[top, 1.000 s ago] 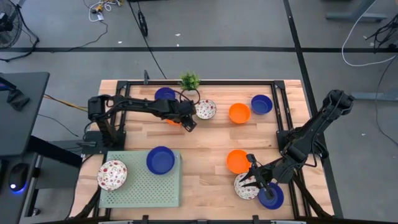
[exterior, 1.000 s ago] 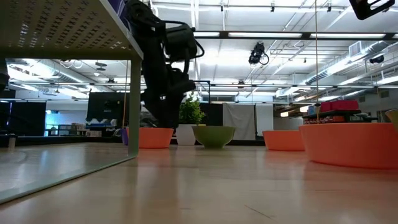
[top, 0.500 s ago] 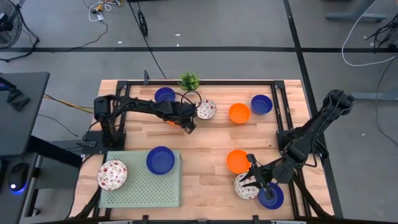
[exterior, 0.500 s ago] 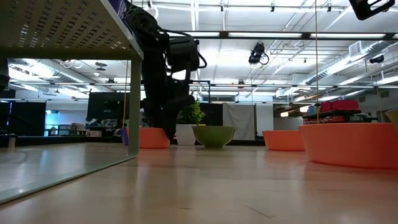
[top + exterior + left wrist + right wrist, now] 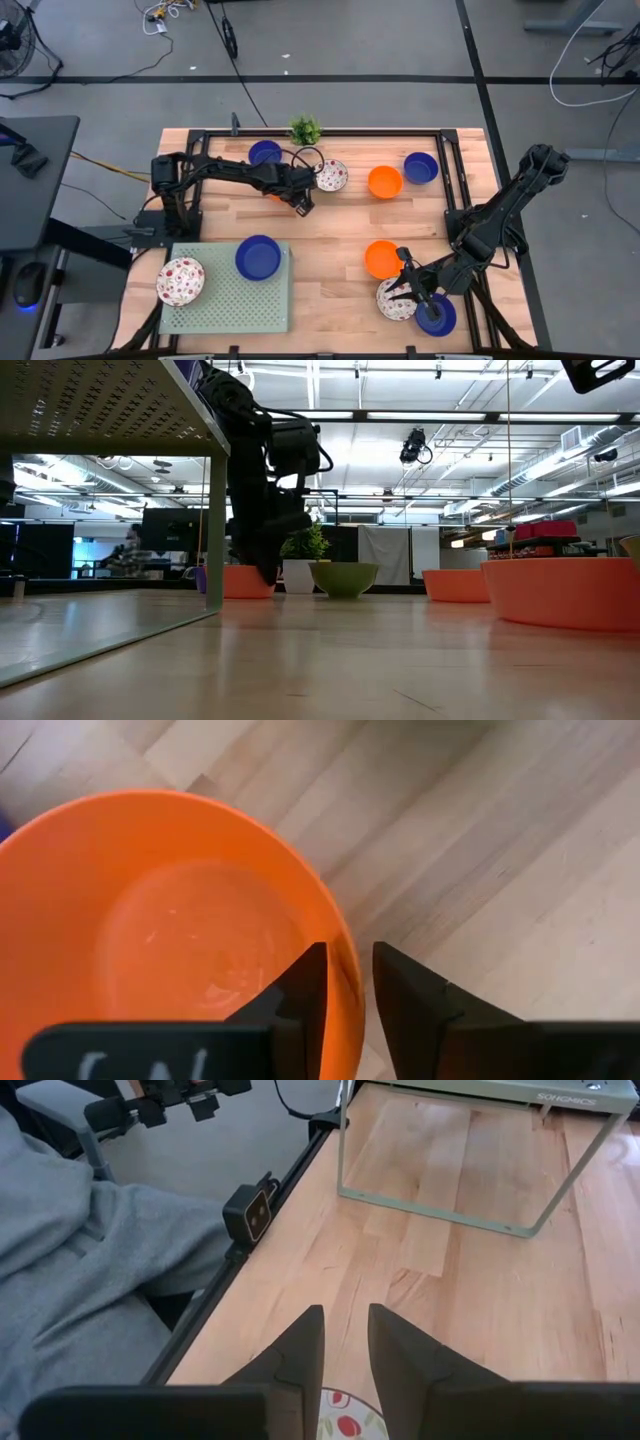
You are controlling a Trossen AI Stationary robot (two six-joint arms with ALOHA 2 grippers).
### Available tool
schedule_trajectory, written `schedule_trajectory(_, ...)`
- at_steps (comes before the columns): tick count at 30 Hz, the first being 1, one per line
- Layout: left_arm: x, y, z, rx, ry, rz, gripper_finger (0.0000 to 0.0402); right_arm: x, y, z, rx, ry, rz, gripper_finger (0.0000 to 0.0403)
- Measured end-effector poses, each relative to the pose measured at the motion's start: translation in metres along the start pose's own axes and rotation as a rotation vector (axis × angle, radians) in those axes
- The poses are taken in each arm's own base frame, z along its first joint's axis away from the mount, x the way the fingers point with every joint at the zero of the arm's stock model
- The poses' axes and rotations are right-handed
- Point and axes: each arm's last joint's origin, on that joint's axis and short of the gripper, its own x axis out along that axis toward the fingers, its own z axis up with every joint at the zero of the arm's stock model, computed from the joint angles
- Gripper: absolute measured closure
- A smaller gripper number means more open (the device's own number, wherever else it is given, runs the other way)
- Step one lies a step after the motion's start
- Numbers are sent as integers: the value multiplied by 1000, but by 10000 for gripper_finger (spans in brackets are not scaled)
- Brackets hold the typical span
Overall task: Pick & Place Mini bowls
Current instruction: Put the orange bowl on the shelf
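The only readable writing was pale lettering on the green tray's [image 5: 470, 1092] rim at the top of the right wrist view, seemingly "SONGMICS".

On the wooden worktop [image 5: 330, 230], a small potted plant [image 5: 305, 129] stood at the upper middle of the high view. A person's grey sleeve [image 5: 70, 1270] filled the left of the right wrist view.

The left gripper [image 5: 348, 982] sat left of centre in the high view, its fingers [image 5: 305, 985] straddling the rim of a plain orange bowl [image 5: 150, 930], narrowly apart, one inside and one outside.

The right gripper [image 5: 407, 289] hung at lower right over a red-speckled white bowl [image 5: 392, 300]; whether its narrow-set fingers pinched the rim I cannot tell.

A blue bowl [image 5: 258, 257] and another speckled bowl [image 5: 181, 281] lay on the tray.
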Motion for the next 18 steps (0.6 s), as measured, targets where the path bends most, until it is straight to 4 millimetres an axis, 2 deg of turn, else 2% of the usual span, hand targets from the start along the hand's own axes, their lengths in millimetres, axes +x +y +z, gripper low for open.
schedule_trajectory(13, -14, -4, 13, -3, -5, 11, 298, 0, 0, 0, 0, 0, -1, 319)
schedule_trajectory(18, -14, -1, 9, -10, 24, 42, 299, 0, 0, 0, 0, 0, 0, 319)
